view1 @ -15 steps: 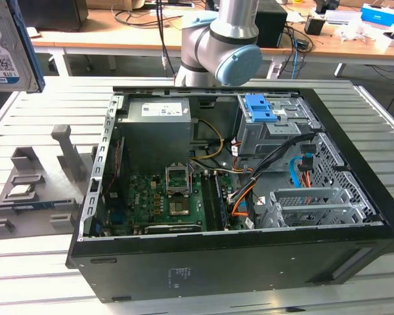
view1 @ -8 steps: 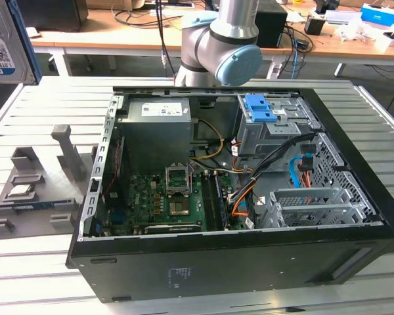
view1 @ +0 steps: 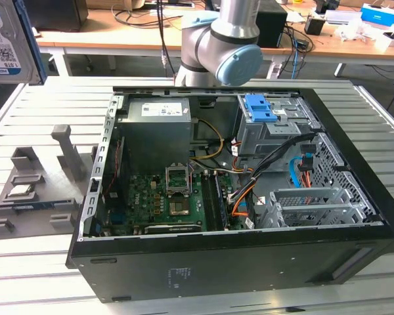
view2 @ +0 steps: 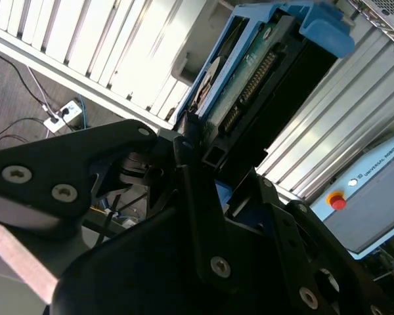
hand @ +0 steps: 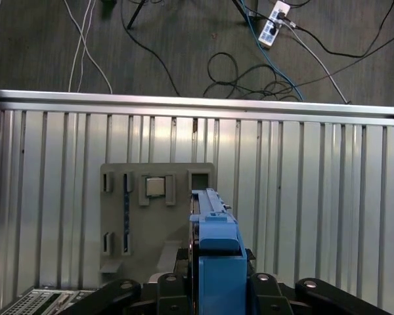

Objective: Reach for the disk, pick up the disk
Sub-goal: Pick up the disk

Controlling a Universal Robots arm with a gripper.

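**Where the disk (view1: 8,39) sits: clamped in the gripper (view2: 217,167), off the table**

Exterior view: the disk is high at the exterior view's left edge, label outward. It is well apart from the open computer case (view1: 249,262) on the slatted table (view1: 39,262). The robot arm (view1: 220,46) is behind the case.

Second wrist view: black fingers (view2: 194,184) pinch one end of the disk (view2: 249,79), with the blue bracket (view2: 325,29) at the far end.

First wrist view: the disk (hand: 217,256) is edge-on between part-open jaws, with the grey fixture (hand: 115,223) and a small chip (hand: 155,187) on the table beyond.

Exterior view looks obliquely down on the computer case (view1: 184,275) and table (view1: 26,262); both wrist views look closely past the disk (hand: 217,262), the first straight down at that table.
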